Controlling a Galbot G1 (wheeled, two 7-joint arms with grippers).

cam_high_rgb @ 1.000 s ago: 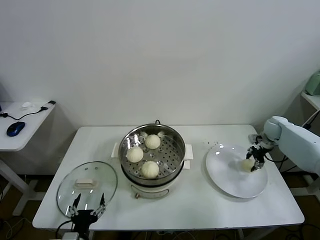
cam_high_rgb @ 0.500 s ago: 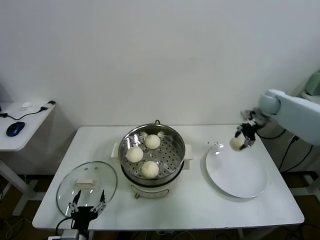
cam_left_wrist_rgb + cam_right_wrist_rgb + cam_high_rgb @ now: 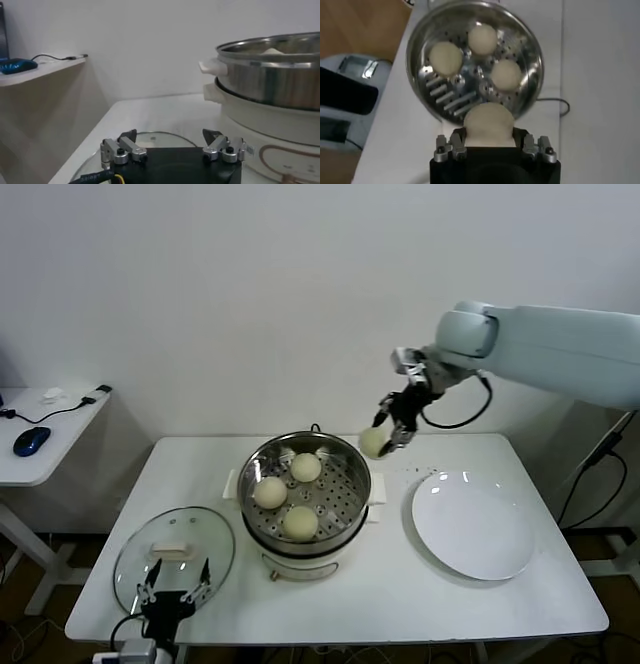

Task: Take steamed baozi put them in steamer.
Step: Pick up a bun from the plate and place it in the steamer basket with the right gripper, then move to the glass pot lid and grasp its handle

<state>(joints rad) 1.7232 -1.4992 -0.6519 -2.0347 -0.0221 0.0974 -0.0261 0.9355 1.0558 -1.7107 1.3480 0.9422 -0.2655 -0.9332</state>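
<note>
The steel steamer (image 3: 262,454) stands mid-table on its white base. Three cream baozi lie on its perforated tray (image 3: 306,467) (image 3: 269,492) (image 3: 300,523). My right gripper (image 3: 381,438) hangs in the air just above the steamer's right rim, shut on another baozi (image 3: 373,444). In the right wrist view this baozi (image 3: 488,124) fills the gap between the fingers, with the steamer (image 3: 536,50) below and ahead of it. My left gripper (image 3: 178,594) stays open and empty at the table's front left edge; in the left wrist view it (image 3: 170,134) stands over the lid, beside the steamer (image 3: 270,70).
An empty white plate (image 3: 472,529) lies right of the steamer. The round glass lid (image 3: 172,554) lies flat at the front left, under the left gripper. A side table with a blue mouse (image 3: 30,441) stands further left. A cable runs behind the steamer.
My right gripper has lifted the baozi off the plate and carried it up and to the left, to the steamer's right rim. The left arm has moved up slightly.
</note>
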